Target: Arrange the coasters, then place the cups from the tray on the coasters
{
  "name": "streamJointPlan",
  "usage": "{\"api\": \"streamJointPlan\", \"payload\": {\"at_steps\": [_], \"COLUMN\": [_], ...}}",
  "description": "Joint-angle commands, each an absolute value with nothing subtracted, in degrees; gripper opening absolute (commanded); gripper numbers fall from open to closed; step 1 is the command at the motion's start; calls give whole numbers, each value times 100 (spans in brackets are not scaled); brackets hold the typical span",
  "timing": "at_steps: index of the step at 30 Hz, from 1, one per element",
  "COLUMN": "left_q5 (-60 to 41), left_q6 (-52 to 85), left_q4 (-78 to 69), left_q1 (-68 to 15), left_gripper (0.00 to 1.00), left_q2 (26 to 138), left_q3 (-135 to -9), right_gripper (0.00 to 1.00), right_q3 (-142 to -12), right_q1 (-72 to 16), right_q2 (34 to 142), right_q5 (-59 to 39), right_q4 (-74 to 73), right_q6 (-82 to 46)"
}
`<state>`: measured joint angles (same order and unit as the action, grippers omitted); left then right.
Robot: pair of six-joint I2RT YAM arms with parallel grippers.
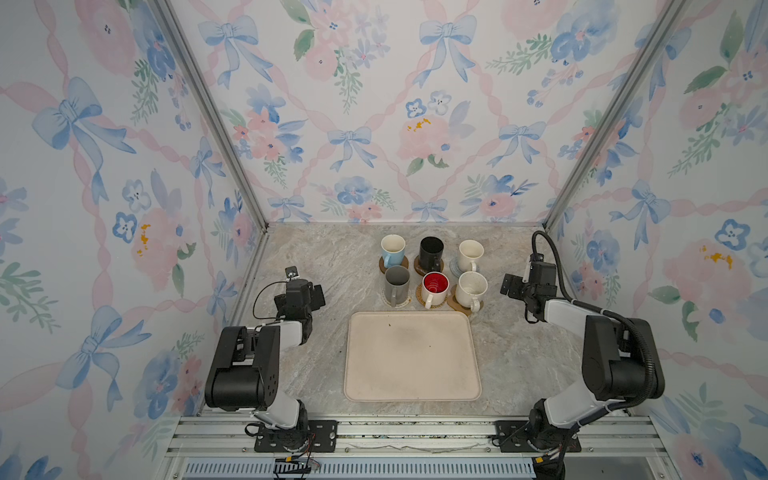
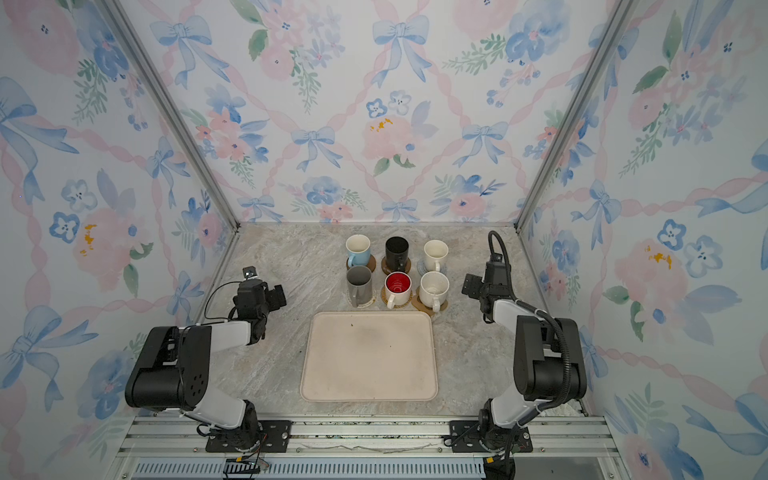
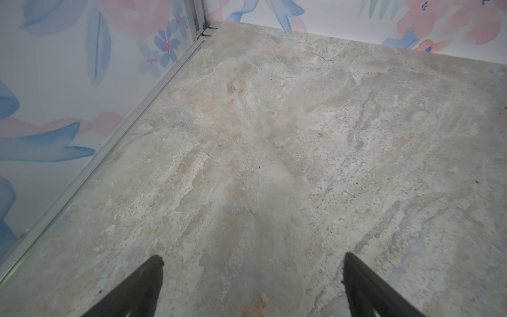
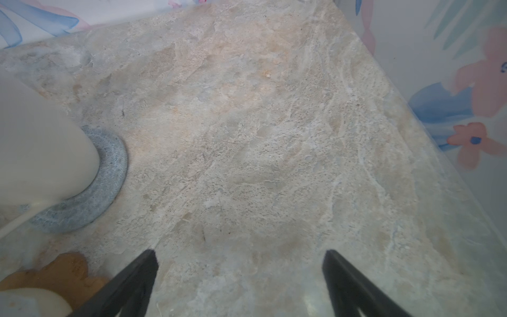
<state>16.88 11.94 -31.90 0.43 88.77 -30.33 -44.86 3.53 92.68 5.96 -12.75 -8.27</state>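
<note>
Cream mug [image 4: 41, 153] cropped by right-wrist view edge.

We are viewing a tabletop [image 3: 274, 137] that is showing a matt, marble-like veined finish, faintly pitted. The tray [image 1: 411, 357] is appearing as smooth matt beige plastic, lightly smudged. At far right, the grey-blue coaster [image 4: 104, 186] is showing a coarse woven cord texture beneath the smooth, faintly sheened cream mug [image 4: 41, 153]; the paw coaster [image 4: 63, 271] is looking like matt brown wood or cork. Near us, the rails [image 1: 415, 432] are reading as ribbed, silvery bare metal.
</note>
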Motion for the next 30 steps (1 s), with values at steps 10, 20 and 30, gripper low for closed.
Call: {"api": "streamJointPlan", "payload": {"at_steps": [10, 20, 30], "left_q5": [1471, 1288, 955], "left_q6": [807, 729, 524], "left_q4": [-4628, -5419, -6269], "left_q1": [79, 79, 24], "left_gripper": [98, 98, 98], "left_q2": [8863, 8587, 8498], "left_q3": [-2563, -2007, -1519], "right_gripper": [97, 97, 97], "right_q3": [-4463, -3698, -2699], "right_q1": [-171, -271, -279], "right_q2": [9514, 8913, 8610], "right_q5": [986, 1000, 822], "right_q4": [-1612, -2617, -4143], "right_q6": [-277, -154, -78]}}
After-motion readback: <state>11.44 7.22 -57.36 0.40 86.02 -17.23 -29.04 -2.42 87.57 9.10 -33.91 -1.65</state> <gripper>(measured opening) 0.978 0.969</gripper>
